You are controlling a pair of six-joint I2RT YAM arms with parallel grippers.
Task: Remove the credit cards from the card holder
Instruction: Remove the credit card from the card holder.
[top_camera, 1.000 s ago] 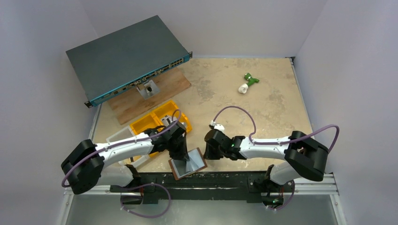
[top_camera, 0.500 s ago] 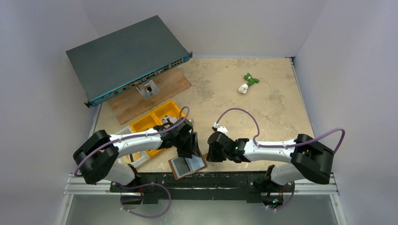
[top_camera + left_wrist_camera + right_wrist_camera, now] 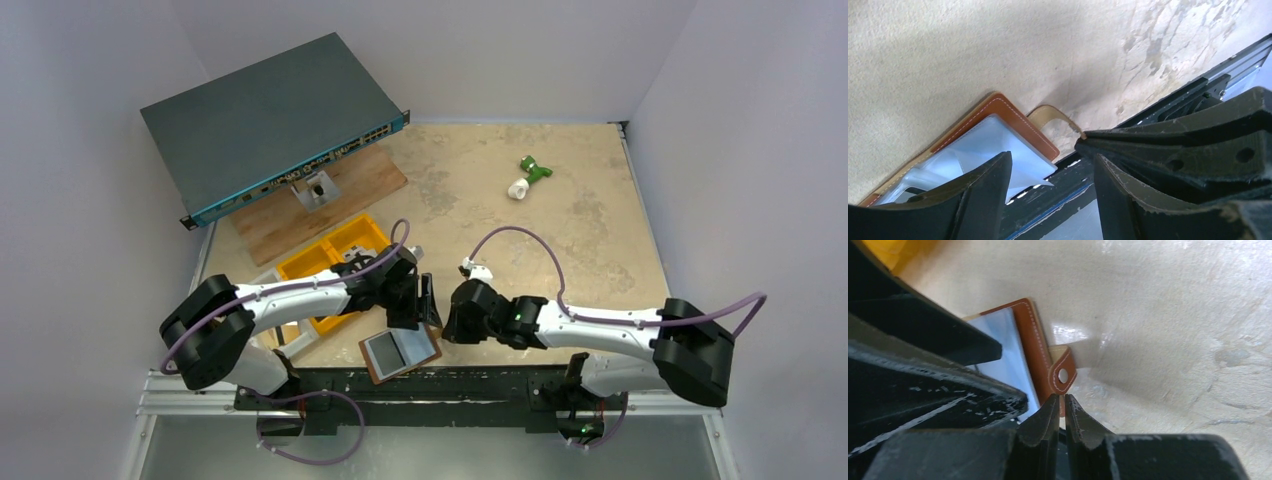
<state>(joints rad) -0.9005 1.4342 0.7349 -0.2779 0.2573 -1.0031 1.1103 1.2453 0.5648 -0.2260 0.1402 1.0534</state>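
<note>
The brown card holder [image 3: 371, 373] lies open at the table's near edge, with pale grey-blue plastic sleeves [image 3: 398, 347] lying on its lining. My left gripper [image 3: 428, 310] hovers open just above its far right corner, nothing between the fingers. In the left wrist view the sleeves [image 3: 990, 150] and the leather edge [image 3: 1020, 122] show past the open gripper [image 3: 1052, 159]. My right gripper [image 3: 1061, 407] is shut on the end of the holder's snap tab [image 3: 1063, 375], right of the wallet edge [image 3: 1029, 337]. From above, the right gripper [image 3: 446, 328] sits at the wallet's right side.
A yellow bin [image 3: 330, 255] and a clear tray [image 3: 258, 290] sit behind the left arm. A network switch [image 3: 270, 120] rests on a wooden board [image 3: 340, 195] at the back left. A green and white object [image 3: 527, 176] lies far right. The black rail [image 3: 450, 385] borders the wallet.
My left gripper has opened, let go of the plastic sleeves and risen to the right of the wallet. The right arm has shifted a little right, still shut on the tab.
</note>
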